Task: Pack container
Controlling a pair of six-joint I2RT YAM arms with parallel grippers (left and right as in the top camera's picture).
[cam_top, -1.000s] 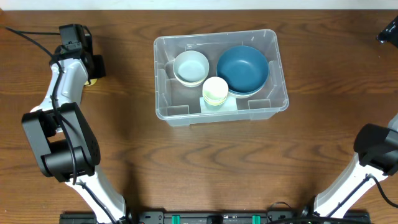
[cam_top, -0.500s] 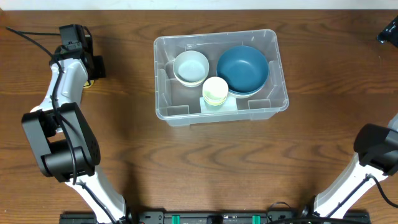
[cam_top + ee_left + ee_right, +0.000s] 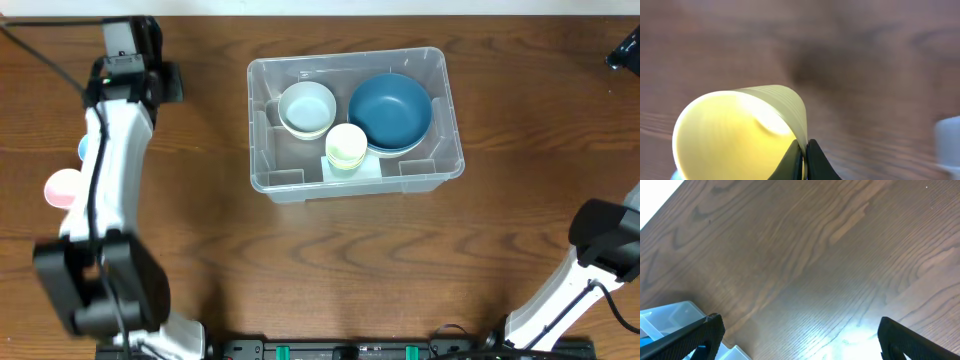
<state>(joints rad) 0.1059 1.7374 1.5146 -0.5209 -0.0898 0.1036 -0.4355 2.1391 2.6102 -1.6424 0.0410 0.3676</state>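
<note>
Plainly, we have the container (image 3: 283, 155) standing upright and open-topped on the surface (image 3: 400, 260), a little toward 12 o'clock from the middle of the overhead view. Inside it a white bowl (image 3: 307, 108) sits at 10 o'clock and a blue bowl (image 3: 390, 110) at 2 o'clock. A pale cup (image 3: 346, 145) sits between them toward 6 o'clock, close against both; we cannot tell whether it touches them.

Our left end effector (image 3: 804, 159) is out at 10 o'clock from the container, well apart from it. Its fingers are pinched together on the rim of a yellow cup (image 3: 735, 135), with the cup's wall between them. That wrist view is blurred, so we read little else from it. Our right end effector (image 3: 800, 335) hangs over bare wood with its fingers spread wide and nothing between them. A pink round item (image 3: 60, 187) lies at 9 o'clock from the container, beside the left arm.

We judge the container to be light, thin plastic, stiff at the rim and corners and springy along the long walls. It also looks smooth enough to slide on the wood if nudged. To steady it, we would take the rim at a short side, not the slick wall. The yellow cup looks light, and a rim pinch may let it swing. We would therefore lower it gently toward the free corner at 7 o'clock.
</note>
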